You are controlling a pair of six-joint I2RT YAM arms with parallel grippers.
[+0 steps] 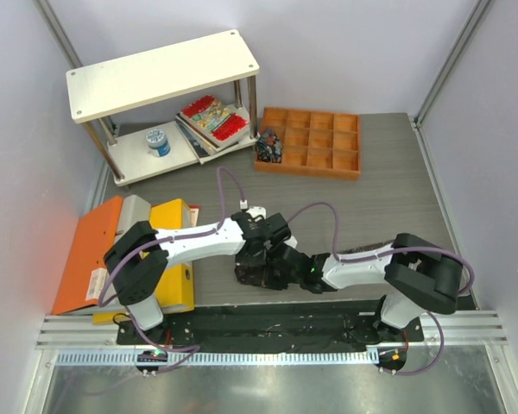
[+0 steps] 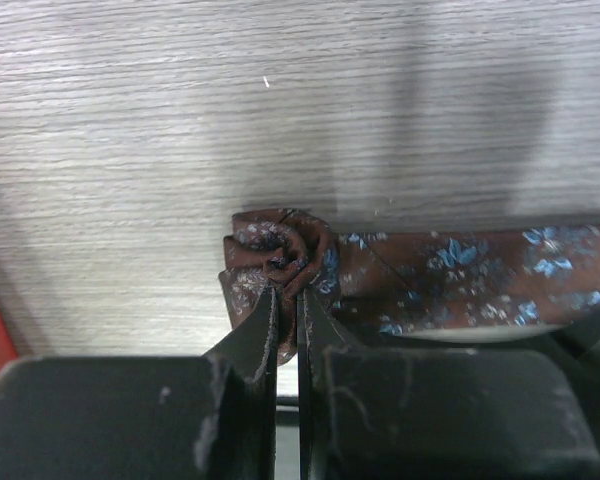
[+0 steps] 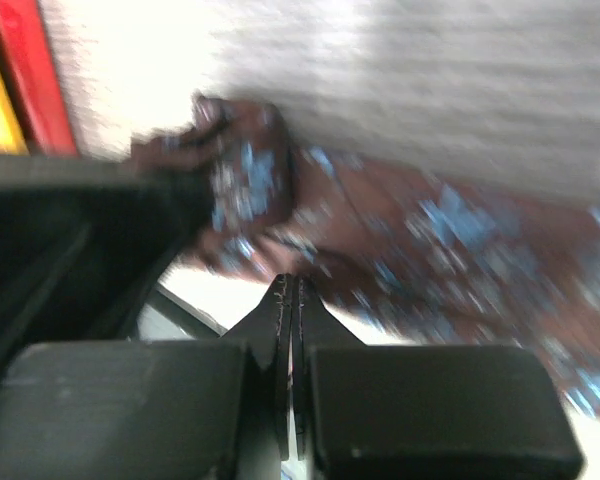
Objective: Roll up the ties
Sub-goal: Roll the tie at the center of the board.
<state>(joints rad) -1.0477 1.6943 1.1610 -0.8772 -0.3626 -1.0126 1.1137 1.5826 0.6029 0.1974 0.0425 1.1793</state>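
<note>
One tie (image 2: 460,275) lies on the grey wooden table (image 2: 280,120), near the front edge. It is dark brown with little blue flowers. Its left end is curled into a small roll; the rest runs flat to the right. The left gripper (image 2: 288,288) pinches the roll. The right gripper (image 3: 288,285) is closed tight, its tips at the tie. Behind stand a white shelf (image 1: 160,73) and an orange tray (image 1: 315,142).

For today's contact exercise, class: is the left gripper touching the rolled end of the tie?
Touching. The left wrist view shows the left gripper shut, its fingertips pinched into the coiled end of the tie, with no gap between them.
</note>
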